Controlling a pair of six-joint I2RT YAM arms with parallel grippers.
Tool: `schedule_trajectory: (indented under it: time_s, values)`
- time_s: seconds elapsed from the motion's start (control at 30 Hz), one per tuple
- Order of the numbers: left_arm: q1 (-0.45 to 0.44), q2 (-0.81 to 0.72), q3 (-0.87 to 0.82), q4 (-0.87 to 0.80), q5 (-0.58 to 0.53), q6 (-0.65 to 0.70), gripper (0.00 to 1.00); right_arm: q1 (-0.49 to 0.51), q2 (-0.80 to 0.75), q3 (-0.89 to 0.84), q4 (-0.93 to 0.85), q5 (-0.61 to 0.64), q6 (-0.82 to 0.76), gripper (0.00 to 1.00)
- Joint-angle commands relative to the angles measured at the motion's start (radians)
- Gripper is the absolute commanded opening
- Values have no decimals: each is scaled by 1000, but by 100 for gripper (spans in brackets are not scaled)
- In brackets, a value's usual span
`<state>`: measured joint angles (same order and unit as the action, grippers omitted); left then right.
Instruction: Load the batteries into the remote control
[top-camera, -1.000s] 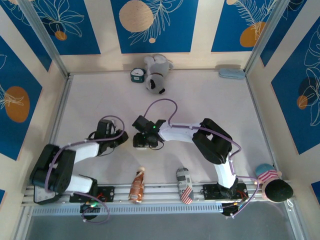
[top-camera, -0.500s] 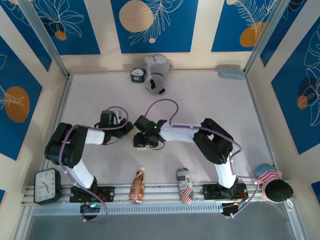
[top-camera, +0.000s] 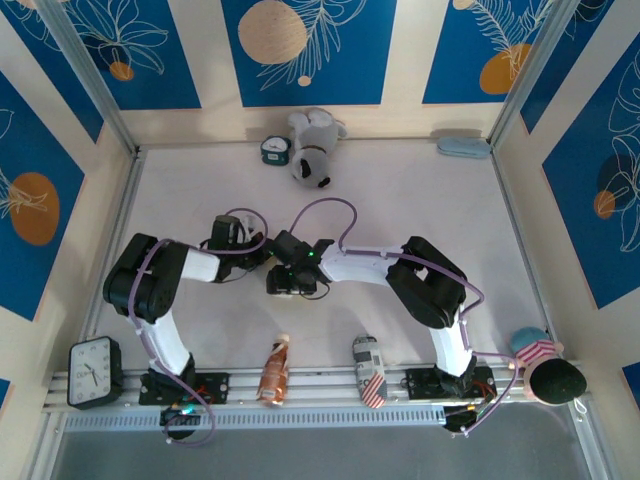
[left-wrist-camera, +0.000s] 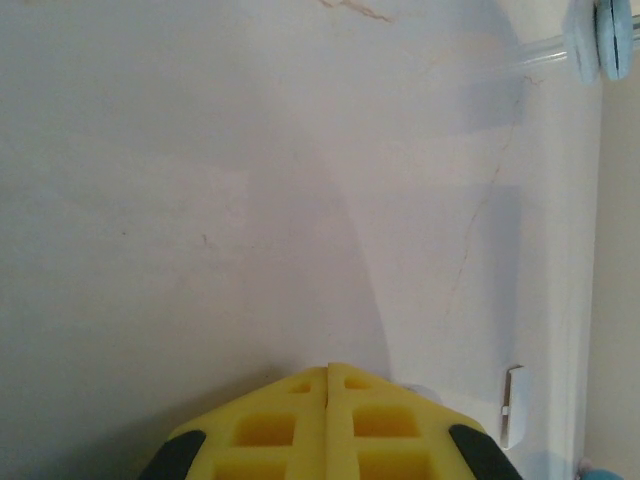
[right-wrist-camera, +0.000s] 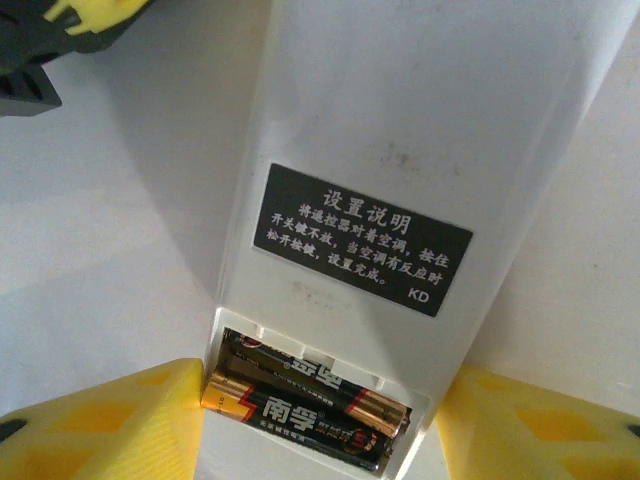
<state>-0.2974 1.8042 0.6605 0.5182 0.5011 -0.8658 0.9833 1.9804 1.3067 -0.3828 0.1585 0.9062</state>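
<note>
The remote control (right-wrist-camera: 400, 130) lies back side up, white with a black label (right-wrist-camera: 360, 240). Its compartment is open, and two batteries (right-wrist-camera: 310, 415) lie side by side inside, dark with coppery ends. My right gripper (right-wrist-camera: 320, 400) is part open around the remote control's lower end, with one yellow finger (right-wrist-camera: 110, 420) against each side. In the top view the right gripper (top-camera: 290, 282) points down at the table's middle. My left gripper (left-wrist-camera: 327, 372) is shut with nothing in it, its yellow fingers pressed together. It hovers just left of the right gripper in the top view (top-camera: 265, 256).
A small white cover piece (left-wrist-camera: 512, 405) lies on the table right of the left fingers. A plush dog (top-camera: 312, 150), a small clock (top-camera: 274, 150) and a blue case (top-camera: 463, 147) line the back. An alarm clock (top-camera: 95, 370), bottle (top-camera: 273, 370) and can (top-camera: 368, 372) stand along the front rail.
The left arm has swung right, bringing its gripper close beside the right gripper, and its jaws have closed fully. The right arm has not moved.
</note>
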Motion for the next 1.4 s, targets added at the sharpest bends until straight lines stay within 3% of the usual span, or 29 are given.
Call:
schedule_trajectory:
  time_s: [0.0,0.4,1.37]
  values:
    - [-29,9,9,-52,36,20,2,6,31,3,-48,-34,-39,61]
    - [-29,9,-5,-44,32,14,2,3,33,-17,-47,-25,-34,56]
    - [-29,11,-12,-47,25,16,3,1,110,26,-157,13,-24,56]
